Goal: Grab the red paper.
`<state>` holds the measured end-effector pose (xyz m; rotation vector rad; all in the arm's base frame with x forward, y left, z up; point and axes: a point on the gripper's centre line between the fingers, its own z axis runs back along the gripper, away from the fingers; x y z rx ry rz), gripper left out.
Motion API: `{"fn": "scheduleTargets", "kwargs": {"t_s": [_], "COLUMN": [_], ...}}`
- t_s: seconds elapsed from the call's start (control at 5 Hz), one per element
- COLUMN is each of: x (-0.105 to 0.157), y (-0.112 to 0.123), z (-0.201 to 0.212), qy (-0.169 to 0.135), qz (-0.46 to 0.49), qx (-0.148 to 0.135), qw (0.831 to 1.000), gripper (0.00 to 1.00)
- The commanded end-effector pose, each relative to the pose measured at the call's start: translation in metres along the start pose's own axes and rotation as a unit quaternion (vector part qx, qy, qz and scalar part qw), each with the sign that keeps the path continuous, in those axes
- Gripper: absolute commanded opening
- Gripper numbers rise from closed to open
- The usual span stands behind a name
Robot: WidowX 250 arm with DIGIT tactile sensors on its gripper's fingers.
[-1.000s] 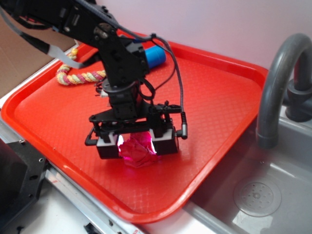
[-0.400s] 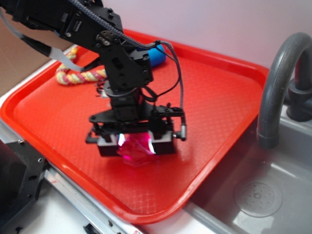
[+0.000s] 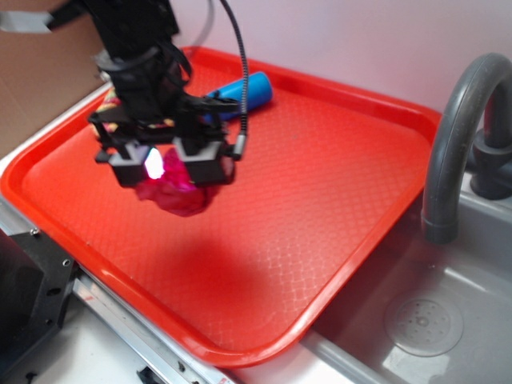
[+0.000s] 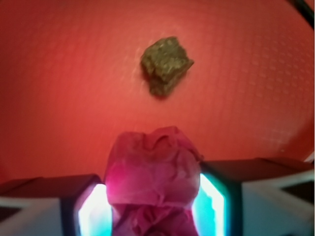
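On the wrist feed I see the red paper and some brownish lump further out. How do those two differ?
The red paper is crimson and creased; the brown lump is dull olive-brown and rough. The paper looks much larger, though it sits nearer the camera. The paper is pinched between the fingers of the hand and, in the exterior view, raised off the red tray; the lump lies loose on the tray, untouched. Both are irregular wads.
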<state>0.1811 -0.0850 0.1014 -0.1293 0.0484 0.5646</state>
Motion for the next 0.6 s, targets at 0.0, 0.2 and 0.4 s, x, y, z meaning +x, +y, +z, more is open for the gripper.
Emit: {"fn": "scheduleTargets", "kwargs": {"t_s": [0.0,0.2,0.4], "x": [0.001,-0.001,0.006], "y": [0.007,0.018,0.024], "z": [0.086,0.105,0.108], "qy": [-0.014,-0.028,-0.054], "qz": [-0.129,-0.139,-0.134], "qx": [-0.052,-0.058,-0.053], "qw": [0.990,0.988,0.988], "gripper": [0.00,0.00,0.00]}}
